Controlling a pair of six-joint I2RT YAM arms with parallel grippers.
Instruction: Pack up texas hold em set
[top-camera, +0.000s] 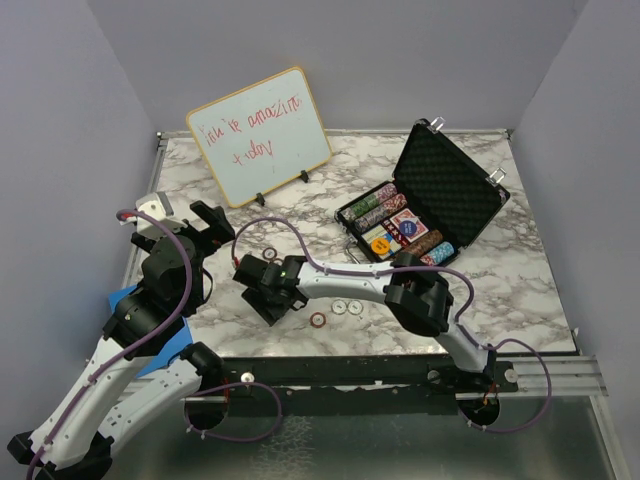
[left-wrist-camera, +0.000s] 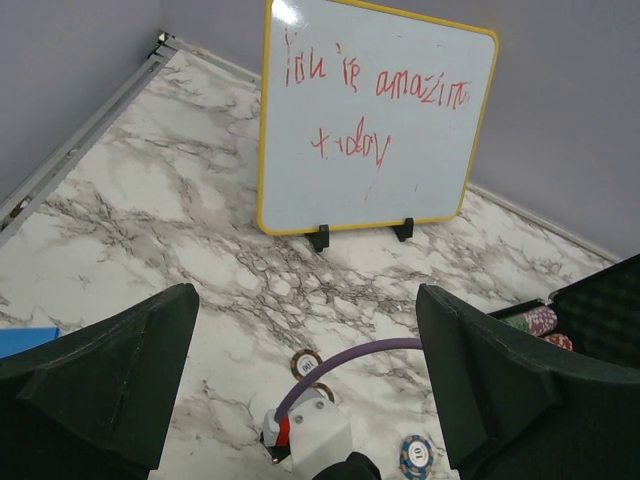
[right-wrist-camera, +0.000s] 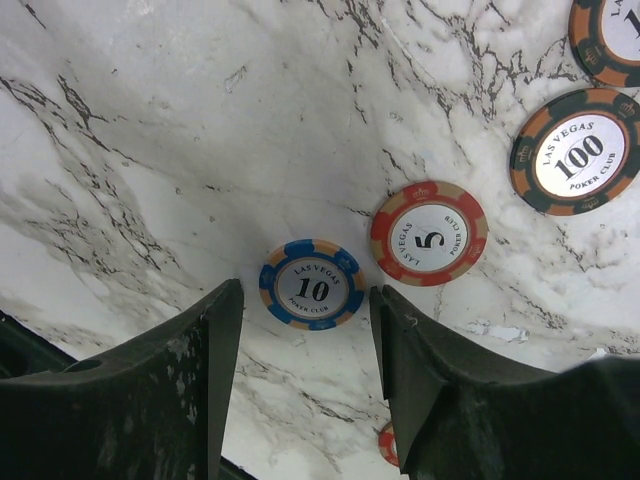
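- Briefcase (top-camera: 455, 185) sits open at the back right of the surface (top-camera: 520, 300), lid propped up, black foam lining showing.
- In its tray: rows of poker chips (top-camera: 372, 206) along the far and near sides, red card decks (top-camera: 407, 225) in the middle, orange disc (top-camera: 380, 243) just beside them.
- More chips lie loose on the marble, well apart from the case: blue 10 chip (right-wrist-camera: 311, 284), red 5 chip (right-wrist-camera: 428, 233) just beside it but not touching, black-and-orange 100 chip (right-wrist-camera: 578, 152) further off, and one more cut off at the frame corner.
- Right fingers (right-wrist-camera: 130, 400) are spread with the blue 10 chip lying between their tips. Can't tell if the tips touch the marble.
- Left fingers (left-wrist-camera: 110, 380) are spread wide, empty, pointed at the whiteboard (left-wrist-camera: 370, 120).
- Whiteboard is yellow-framed with red writing and stands on two black feet at the back left.
- Room: plain grey walls (top-camera: 350, 50) on three sides, metal rail (top-camera: 560, 372) along the near edge.
- Only the right wrist view gives chip values.
- Only the top view shows two white chips (top-camera: 347, 307) and a red chip (top-camera: 317, 320) by the right forearm.
- The left wrist view picks up a brown-rimmed chip (left-wrist-camera: 306, 362) on the marble.
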